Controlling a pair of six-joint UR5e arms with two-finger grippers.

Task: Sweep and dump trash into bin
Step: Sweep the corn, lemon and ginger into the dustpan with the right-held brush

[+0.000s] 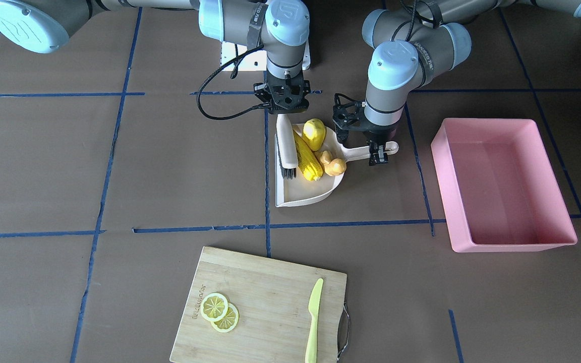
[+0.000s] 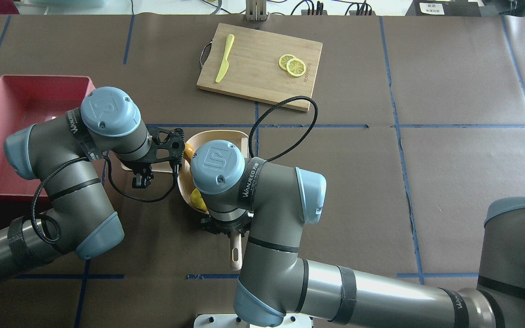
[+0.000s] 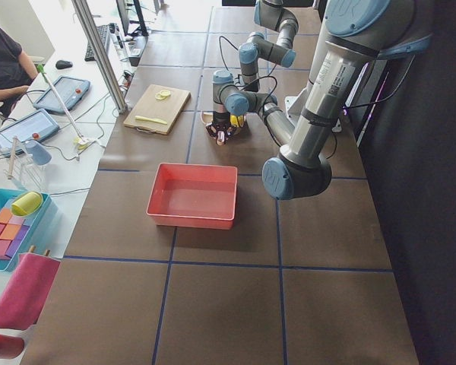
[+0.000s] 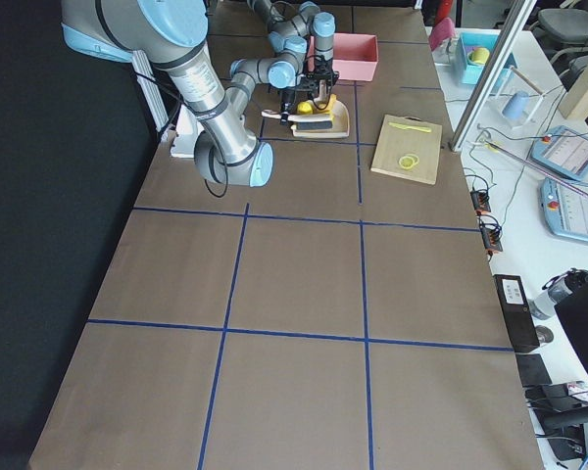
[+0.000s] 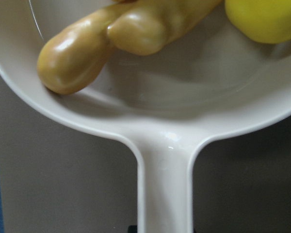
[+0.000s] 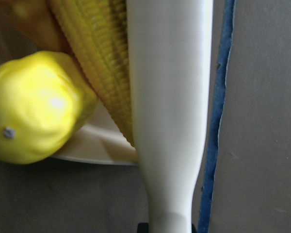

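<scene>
A cream dustpan [image 1: 304,192] lies flat on the table at mid-table. In it are the corn cob [image 1: 306,161], the round yellow fruit [image 1: 313,133] and the tan ginger root [image 1: 333,164]. My left gripper [image 1: 379,153] is shut on the dustpan's handle [image 5: 165,194]. My right gripper [image 1: 285,113] is shut on the handle [image 6: 169,121] of a cream brush [image 1: 286,151], which lies along the corn inside the pan. The pink bin [image 1: 502,191] stands empty on the table, on my left, a short gap from the dustpan.
A bamboo cutting board [image 1: 265,302] at the far side of the table carries two lemon slices [image 1: 220,311] and a lime-green knife [image 1: 313,322]. Blue tape lines cross the brown table cover. A white base plate [image 1: 230,55] sits near my base.
</scene>
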